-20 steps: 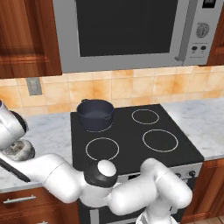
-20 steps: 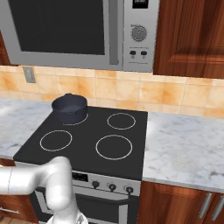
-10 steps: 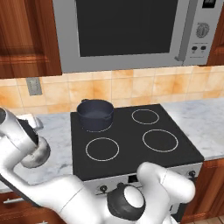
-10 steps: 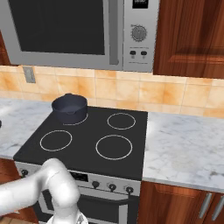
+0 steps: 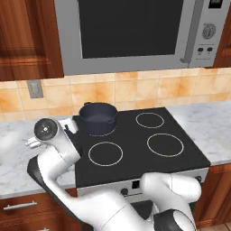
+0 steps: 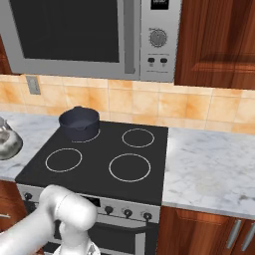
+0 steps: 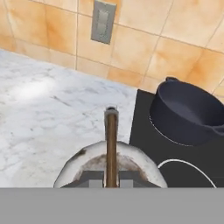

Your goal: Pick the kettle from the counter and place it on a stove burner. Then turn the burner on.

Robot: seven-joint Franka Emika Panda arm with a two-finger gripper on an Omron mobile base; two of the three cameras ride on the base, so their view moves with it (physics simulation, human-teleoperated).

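- In the hand view, the kettle (image 7: 111, 164) lies closest: a squat, rounded silvery-white metal body with brownish scuffs, its thin arched handle rising edge-on up the middle.
- The pincer (image 7: 111, 180) is clenched on that handle, with grey finger blocks showing on either side of its foot.
- In the left base view the white arm bends out to the left in a low elbow, its wrist up over the table (image 5: 16, 162) just beside the cooktop (image 5: 135, 149).
- The table is white marble with grey veins; the kettle (image 6: 7, 142) is above it, left of the glossy black cooktop.
- A white-ring stove burner (image 5: 105, 153) lies near.
- Farther back sits a dark blue-grey pot (image 5: 98, 117).
- Behind are orange tiles and a grey wall switch (image 7: 103, 21).
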